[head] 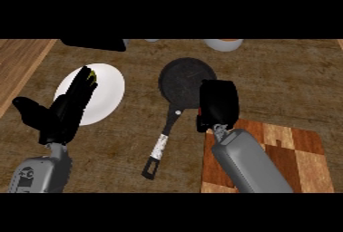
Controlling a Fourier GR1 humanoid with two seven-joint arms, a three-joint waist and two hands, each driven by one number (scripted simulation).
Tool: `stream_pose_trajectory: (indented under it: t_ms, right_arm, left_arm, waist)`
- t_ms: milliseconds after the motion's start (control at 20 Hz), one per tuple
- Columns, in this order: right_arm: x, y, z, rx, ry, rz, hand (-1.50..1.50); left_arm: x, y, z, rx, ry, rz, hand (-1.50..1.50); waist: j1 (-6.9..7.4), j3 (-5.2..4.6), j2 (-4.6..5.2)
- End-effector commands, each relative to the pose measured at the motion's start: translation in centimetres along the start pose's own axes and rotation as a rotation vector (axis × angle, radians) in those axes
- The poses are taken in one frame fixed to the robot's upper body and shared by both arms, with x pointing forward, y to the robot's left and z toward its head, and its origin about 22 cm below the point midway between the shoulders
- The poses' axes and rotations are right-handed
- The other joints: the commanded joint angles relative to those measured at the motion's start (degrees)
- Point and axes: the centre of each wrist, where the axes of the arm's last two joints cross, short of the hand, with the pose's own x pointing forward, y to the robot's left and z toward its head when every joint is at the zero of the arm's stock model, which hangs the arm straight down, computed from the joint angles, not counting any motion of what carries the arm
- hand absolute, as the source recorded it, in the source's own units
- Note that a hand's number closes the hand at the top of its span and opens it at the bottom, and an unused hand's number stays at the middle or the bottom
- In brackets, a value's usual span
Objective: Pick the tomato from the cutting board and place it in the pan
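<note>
black, the right hand is being held at the rim of the frying pan, fingers curled with the tomato presumably hidden inside, the cutting board lying bare, release being left.

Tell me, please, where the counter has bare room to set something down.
Bare counter lies right of the pan, above the cutting board, and between the pan's handle and the left hand. It is crowded around the right hand and the white plate.
</note>
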Motion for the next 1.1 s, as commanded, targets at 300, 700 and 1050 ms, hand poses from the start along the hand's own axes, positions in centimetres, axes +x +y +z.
stream_pose_trajectory:
  t_ms: [300,700,1050]
  right_arm:
    - [7.3,-8.6,-1.1,-0.324,0.288,-0.009,1.50]
    - [9.3,-11.2,-3.4,-0.401,0.443,-0.080,1.50]
    - [9.7,-9.7,-4.8,-0.422,0.478,-0.156,1.50]
  left_arm:
    - [0.8,-2.3,-1.3,-0.077,-0.015,-0.011,0.00]
    - [0.9,-2.2,-1.8,-0.067,-0.001,-0.014,0.00]
    - [0.7,-1.5,-1.6,-0.004,-0.009,0.008,0.00]
  waist:
    - [3.95,-0.02,1.11]
    - [2.62,0.05,1.12]
    - [-0.16,0.18,0.89]
